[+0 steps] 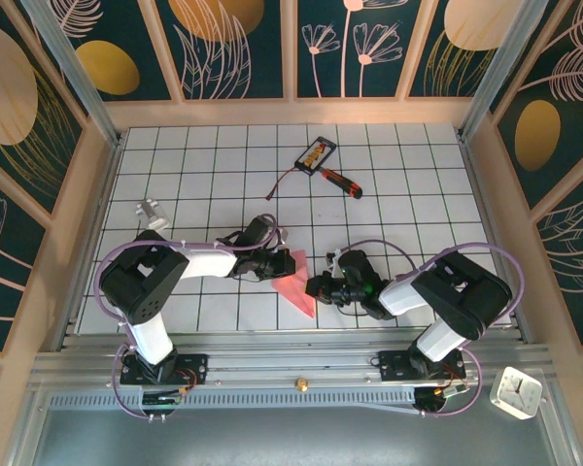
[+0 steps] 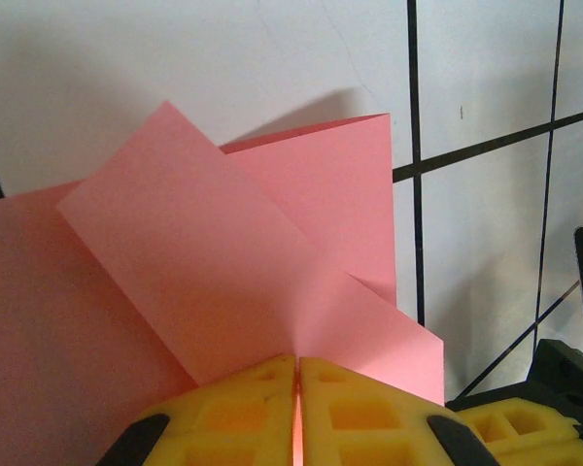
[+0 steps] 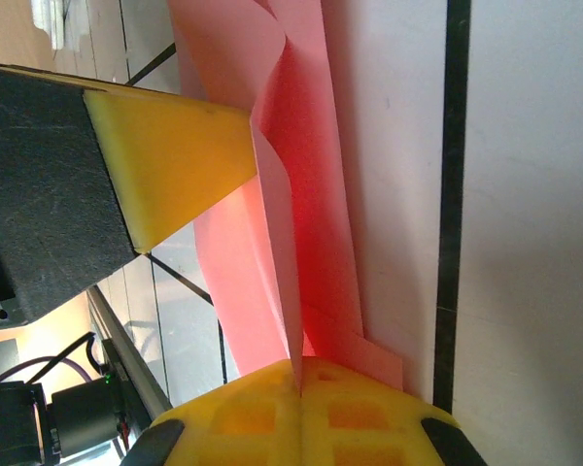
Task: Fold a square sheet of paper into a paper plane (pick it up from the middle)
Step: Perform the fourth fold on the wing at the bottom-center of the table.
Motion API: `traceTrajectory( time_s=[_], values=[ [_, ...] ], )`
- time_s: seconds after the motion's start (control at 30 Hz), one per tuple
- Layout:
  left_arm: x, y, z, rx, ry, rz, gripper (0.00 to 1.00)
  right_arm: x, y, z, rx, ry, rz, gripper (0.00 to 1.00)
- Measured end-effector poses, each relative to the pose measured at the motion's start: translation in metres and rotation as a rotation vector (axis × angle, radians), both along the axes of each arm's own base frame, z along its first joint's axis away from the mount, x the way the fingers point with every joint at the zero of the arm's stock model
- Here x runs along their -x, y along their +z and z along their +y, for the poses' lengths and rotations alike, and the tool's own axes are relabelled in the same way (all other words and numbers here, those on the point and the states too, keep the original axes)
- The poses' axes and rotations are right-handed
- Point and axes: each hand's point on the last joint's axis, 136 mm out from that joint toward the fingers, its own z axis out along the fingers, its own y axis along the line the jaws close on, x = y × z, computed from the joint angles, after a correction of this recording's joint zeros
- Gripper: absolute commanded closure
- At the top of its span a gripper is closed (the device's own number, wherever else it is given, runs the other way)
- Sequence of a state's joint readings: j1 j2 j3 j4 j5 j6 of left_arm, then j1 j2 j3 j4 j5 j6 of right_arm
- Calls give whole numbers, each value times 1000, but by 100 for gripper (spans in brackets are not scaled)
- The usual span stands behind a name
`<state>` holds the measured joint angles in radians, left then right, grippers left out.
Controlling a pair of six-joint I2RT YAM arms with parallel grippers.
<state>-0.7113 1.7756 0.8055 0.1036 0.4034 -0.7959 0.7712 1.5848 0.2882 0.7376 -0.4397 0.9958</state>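
Observation:
The pink sheet of paper (image 1: 295, 287) lies folded into a pointed shape near the table's front middle, between both grippers. My left gripper (image 1: 278, 268) comes in from the left and is slightly open around the paper's edge (image 2: 298, 361); a folded flap (image 2: 204, 262) spreads out ahead of its yellow fingers (image 2: 369, 413). My right gripper (image 1: 321, 288) comes in from the right and is shut on an upright fold of the paper (image 3: 299, 367). The layers (image 3: 301, 184) stand on edge just above the table. The left gripper's yellow finger (image 3: 170, 160) shows close by on the left of the right wrist view.
A black-and-orange card (image 1: 316, 153) and a red-handled screwdriver (image 1: 341, 181) lie at the back middle, with a thin cable (image 1: 286, 182) beside them. A small metal piece (image 1: 152, 211) sits at the left. A white clock (image 1: 516, 392) rests outside the table's front right. Wooden walls (image 1: 97, 194) enclose the tiled table.

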Motion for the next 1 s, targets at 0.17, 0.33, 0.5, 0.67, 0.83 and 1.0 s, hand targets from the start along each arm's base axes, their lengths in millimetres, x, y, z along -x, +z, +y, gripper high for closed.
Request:
traceTrajectory(
  time_s=[0.17,0.33,0.5,0.67,0.83,1.0],
  values=[
    [0,0,0,-1,-3,-2,89,0,0,0,0,0,0,98],
    [0,-2,0,-6,-8,-4,94,0,0,0,1,0,0,95],
    [0,-2,1,-18,-21,-14,97,0,1,0,12,6,0,91],
    [-1,-2,2,-27,-33,-20,100,-1,1,-3,45,4,-6,89],
    [-1,-3,2,-31,-44,-28,100,0,5,-12,82,-2,-15,86],
    [-1,-3,2,-32,-52,-33,100,0,22,-22,103,-11,-64,85]
  ],
)
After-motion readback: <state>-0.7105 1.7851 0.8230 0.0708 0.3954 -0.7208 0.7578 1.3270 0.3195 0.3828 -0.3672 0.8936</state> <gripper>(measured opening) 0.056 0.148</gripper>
